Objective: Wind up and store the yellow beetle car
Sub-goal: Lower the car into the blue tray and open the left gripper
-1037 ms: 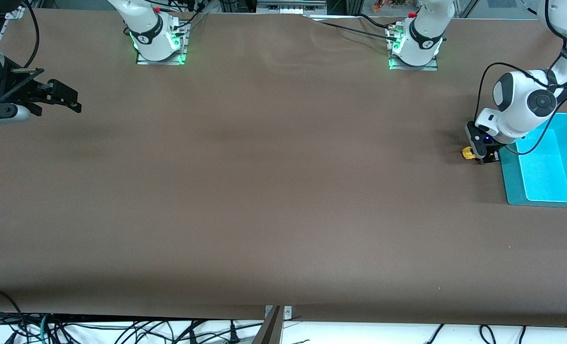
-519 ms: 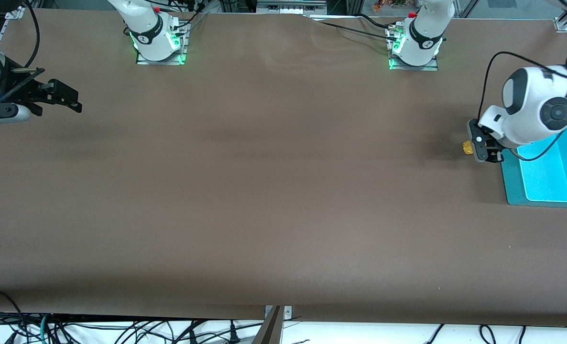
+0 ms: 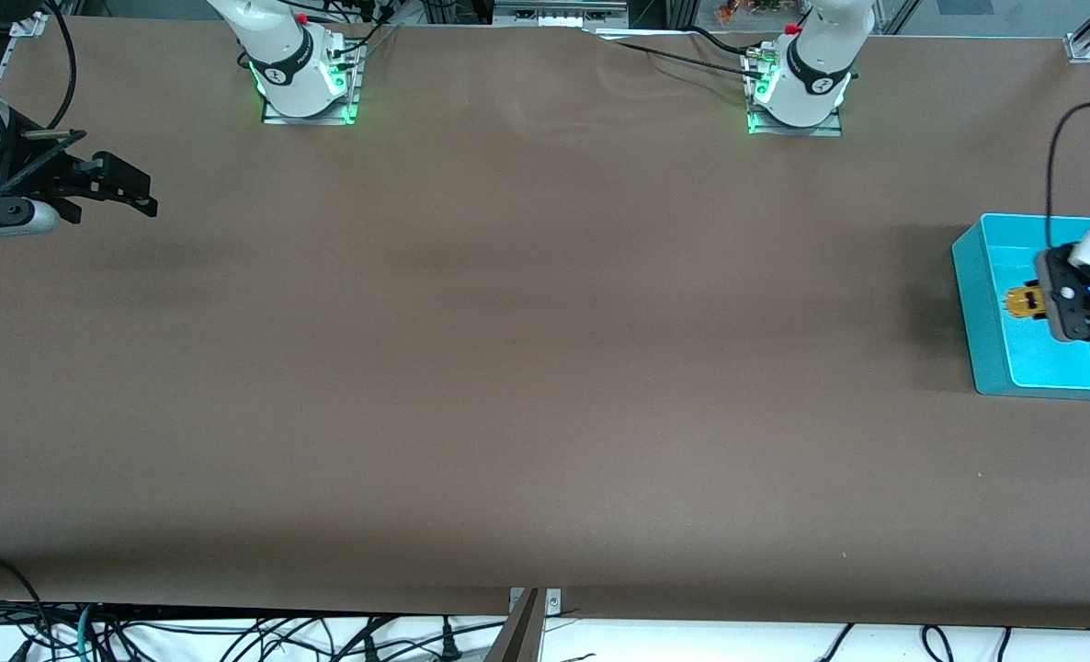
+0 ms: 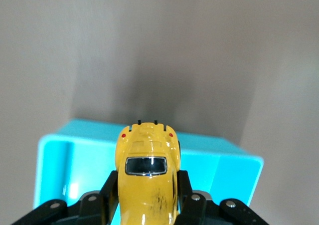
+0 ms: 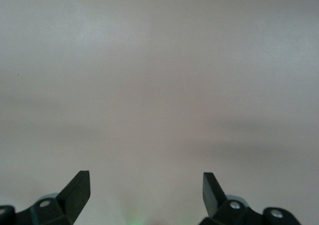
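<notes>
One yellow beetle car [image 3: 1023, 302] and one turquoise bin [image 3: 977, 303] are in view, with two arms on the brown counter [image 3: 527, 349]. The left gripper [image 3: 1046, 308] hangs over the bin, clamped tight on the car's sides, so the car sits in the air above the bin's open inside. The right gripper [image 3: 141, 193] waits at the right arm's end of the counter, well apart from the bin, its fingers [image 5: 77, 190] spread wide and holding nothing. No writing can be read anywhere.
</notes>
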### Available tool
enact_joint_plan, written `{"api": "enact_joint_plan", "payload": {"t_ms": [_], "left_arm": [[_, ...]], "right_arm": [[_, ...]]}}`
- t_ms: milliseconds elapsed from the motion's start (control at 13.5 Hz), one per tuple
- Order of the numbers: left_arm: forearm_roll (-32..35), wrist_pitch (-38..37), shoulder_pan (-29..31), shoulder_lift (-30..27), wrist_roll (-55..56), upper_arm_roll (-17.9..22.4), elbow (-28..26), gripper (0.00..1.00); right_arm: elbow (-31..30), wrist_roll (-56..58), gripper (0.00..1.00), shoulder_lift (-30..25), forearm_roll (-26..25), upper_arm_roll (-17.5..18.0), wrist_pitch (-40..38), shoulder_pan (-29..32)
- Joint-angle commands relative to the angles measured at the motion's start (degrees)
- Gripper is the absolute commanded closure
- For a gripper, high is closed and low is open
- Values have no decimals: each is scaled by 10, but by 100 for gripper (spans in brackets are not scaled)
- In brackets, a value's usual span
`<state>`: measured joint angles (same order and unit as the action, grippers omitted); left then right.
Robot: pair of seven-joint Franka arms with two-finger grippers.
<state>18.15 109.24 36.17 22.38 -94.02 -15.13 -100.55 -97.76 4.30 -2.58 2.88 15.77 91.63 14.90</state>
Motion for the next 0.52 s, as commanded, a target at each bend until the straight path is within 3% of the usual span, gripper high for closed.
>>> {"api": "enact_joint_plan", "payload": {"t_ms": [0,148,222,296,444], "left_arm": [[44,49,36,98,-36,-4,36,90],[44,86,54,122,-61,-4,37,86],[44,91,56,127,-63,-4,37,63],[44,92,54,127,-65,-4,39,1],[44,85,51,111,-64,-9,41,0]], "right_arm": [[13,-7,0,5,9,1,-6,2],[13,-7,0,5,10,1,-6,2],[13,-7,0,5,10,1,-6,2],[13,-7,0,5,10,1,-7,2],[13,-7,0,5,10,1,-7,2]]}}
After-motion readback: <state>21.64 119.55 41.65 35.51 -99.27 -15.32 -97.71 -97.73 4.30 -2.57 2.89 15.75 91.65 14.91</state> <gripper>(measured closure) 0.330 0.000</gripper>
